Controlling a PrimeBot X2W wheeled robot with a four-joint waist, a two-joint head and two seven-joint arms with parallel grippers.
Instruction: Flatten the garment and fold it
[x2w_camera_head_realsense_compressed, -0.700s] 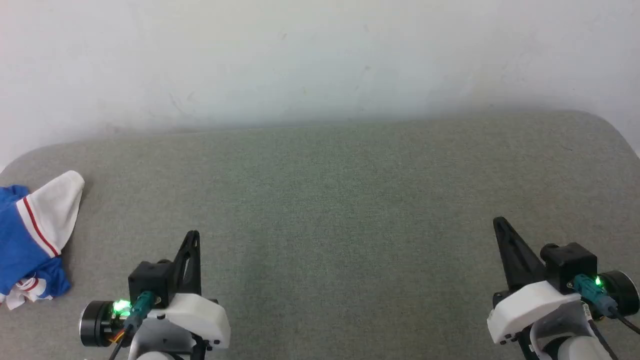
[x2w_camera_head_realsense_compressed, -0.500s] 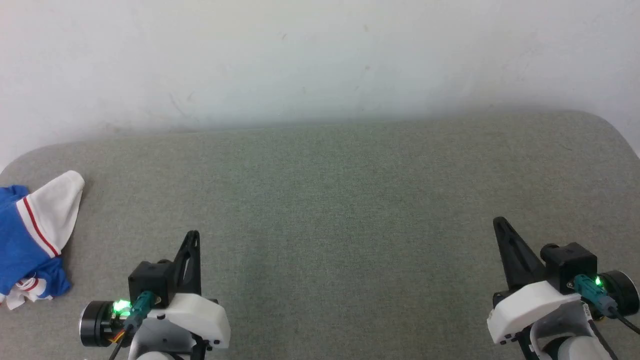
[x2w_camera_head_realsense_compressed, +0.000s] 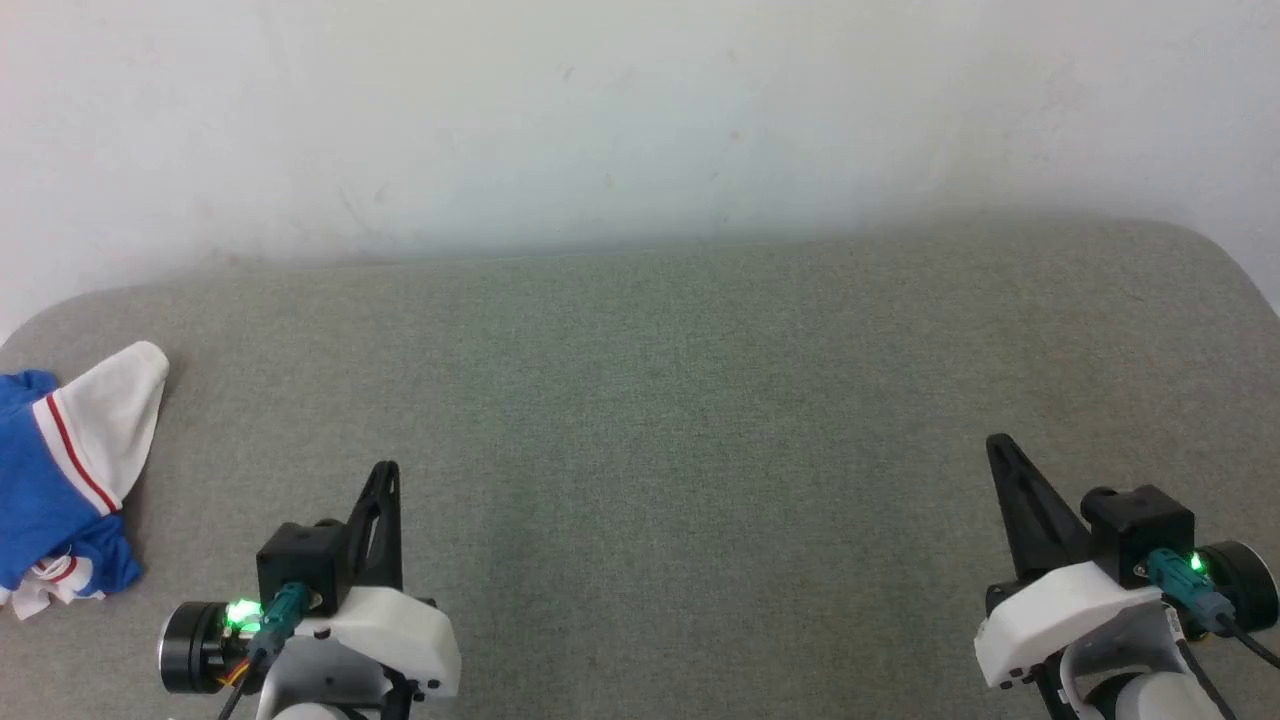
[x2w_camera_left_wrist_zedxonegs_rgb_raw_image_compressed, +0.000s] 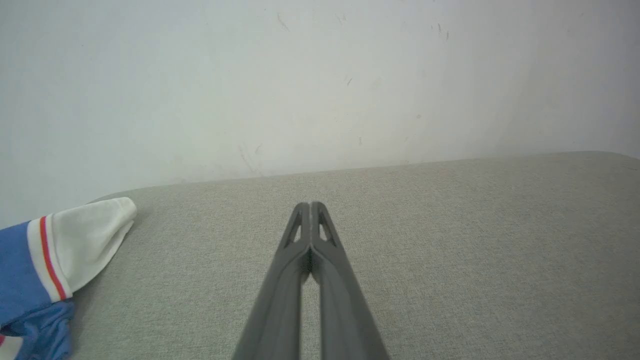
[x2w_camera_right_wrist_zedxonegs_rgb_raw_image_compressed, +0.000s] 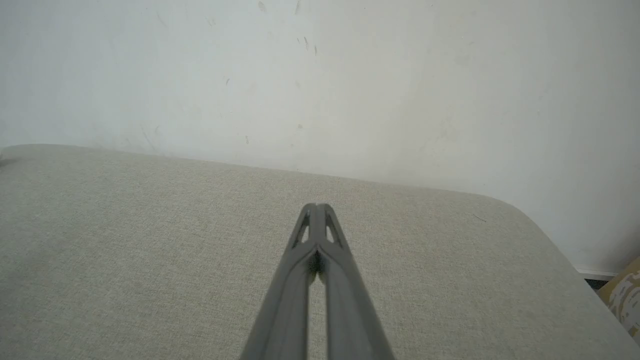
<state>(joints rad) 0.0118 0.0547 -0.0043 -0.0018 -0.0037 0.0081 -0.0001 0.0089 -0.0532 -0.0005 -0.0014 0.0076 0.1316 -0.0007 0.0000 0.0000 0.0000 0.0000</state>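
The garment (x2w_camera_head_realsense_compressed: 60, 480) lies crumpled at the far left edge of the grey cushioned surface (x2w_camera_head_realsense_compressed: 660, 400); it is bright blue with a white sleeve edged by a red stripe, partly cut off by the picture's edge. In the left wrist view the garment (x2w_camera_left_wrist_zedxonegs_rgb_raw_image_compressed: 45, 260) sits at the lower left. My left gripper (x2w_camera_head_realsense_compressed: 385, 470) is shut and empty, to the right of the garment and apart from it; its tips (x2w_camera_left_wrist_zedxonegs_rgb_raw_image_compressed: 310, 205) meet. My right gripper (x2w_camera_head_realsense_compressed: 998, 443) is shut and empty at the lower right, its tips (x2w_camera_right_wrist_zedxonegs_rgb_raw_image_compressed: 316, 206) pressed together.
A white wall (x2w_camera_head_realsense_compressed: 640, 120) rises behind the surface. The surface has rounded corners at far left and far right (x2w_camera_right_wrist_zedxonegs_rgb_raw_image_compressed: 520, 210). A yellowish patterned object (x2w_camera_right_wrist_zedxonegs_rgb_raw_image_compressed: 625, 295) shows beyond the right corner on the floor.
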